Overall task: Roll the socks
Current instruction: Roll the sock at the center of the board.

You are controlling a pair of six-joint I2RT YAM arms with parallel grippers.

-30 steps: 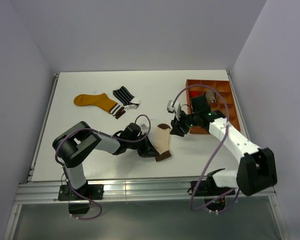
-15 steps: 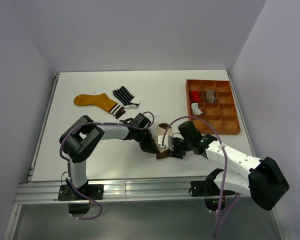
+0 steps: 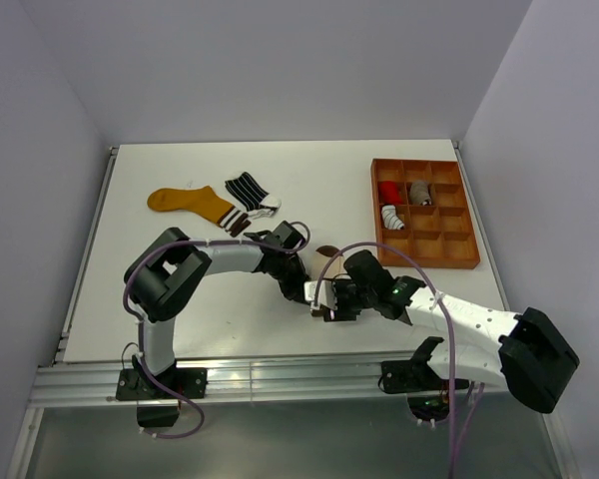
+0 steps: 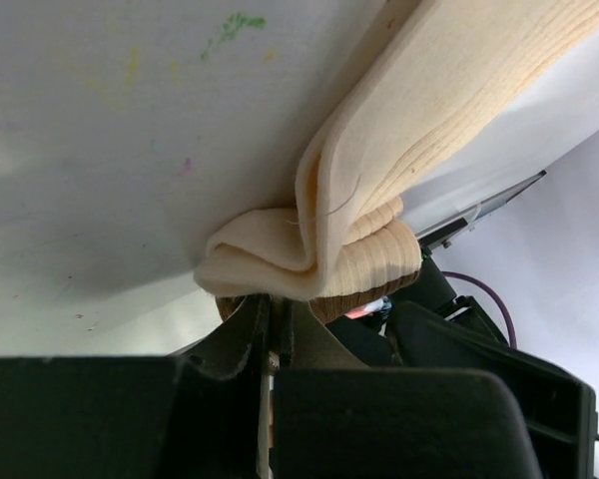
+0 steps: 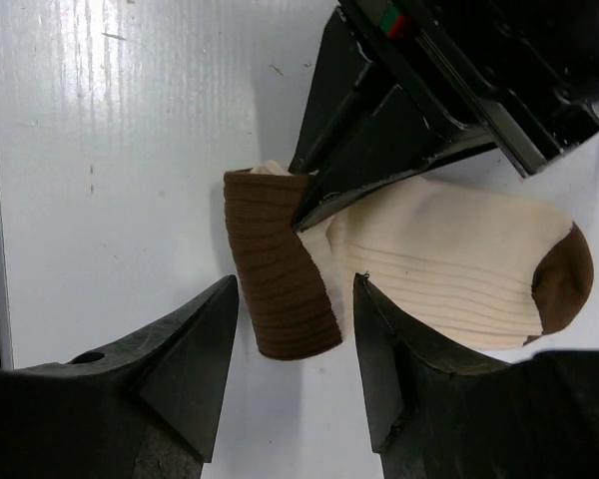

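Observation:
A cream sock [image 5: 449, 267] with a brown toe [image 3: 327, 250] and a brown cuff [image 5: 280, 267] lies on the white table between both arms. My left gripper [image 3: 301, 284] is shut on the sock's folded cuff end [image 4: 309, 254] and pinches the fabric. My right gripper [image 5: 295, 369] is open, its fingers on either side of the brown cuff without touching it; it also shows in the top view [image 3: 326, 302]. A mustard-yellow sock [image 3: 185, 203] and a black sock with white stripes [image 3: 247, 189] lie flat at the back left.
An orange-brown compartment tray [image 3: 449, 254] stands at the back right and holds a red roll [image 3: 388, 192], a grey-brown roll [image 3: 419, 191] and a white striped roll [image 3: 391, 217]. The table's near edge runs just in front of both grippers.
My right arm has swung from the tray down to the cream sock's cuff. My left gripper has barely moved, staying shut on the folded cuff end.

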